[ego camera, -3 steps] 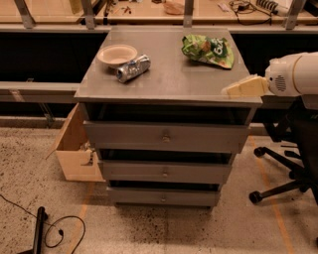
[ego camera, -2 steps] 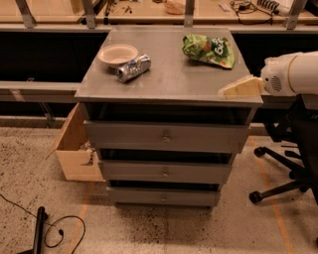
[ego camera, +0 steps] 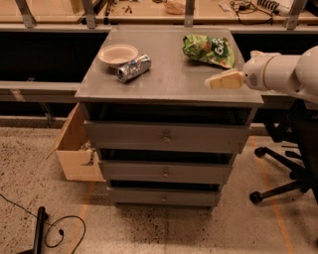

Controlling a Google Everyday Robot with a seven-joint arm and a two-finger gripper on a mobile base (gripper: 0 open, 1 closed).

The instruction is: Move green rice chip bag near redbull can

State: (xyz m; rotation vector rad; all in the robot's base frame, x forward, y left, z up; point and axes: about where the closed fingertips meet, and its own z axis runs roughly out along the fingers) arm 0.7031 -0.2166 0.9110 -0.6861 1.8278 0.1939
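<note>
The green rice chip bag (ego camera: 208,49) lies crumpled at the back right of the grey cabinet top (ego camera: 169,79). The redbull can (ego camera: 134,67) lies on its side at the back left, just in front of and right of a cream bowl (ego camera: 118,53). My gripper (ego camera: 218,81) comes in from the right on a white arm, over the front right part of the top. It sits in front of the bag, apart from it, and well right of the can. It holds nothing that I can see.
The grey cabinet has three drawers (ego camera: 166,136) below. An open cardboard box (ego camera: 74,149) stands at its left on the floor. An office chair base (ego camera: 285,171) is at the right. A cable (ego camera: 54,230) lies on the floor front left. A wooden bench (ego camera: 174,10) runs behind.
The gripper has moved a little to the left and inward over the cabinet top, closer to the bag. The view of the cabinet has not changed. Bag, can and bowl have not moved.
</note>
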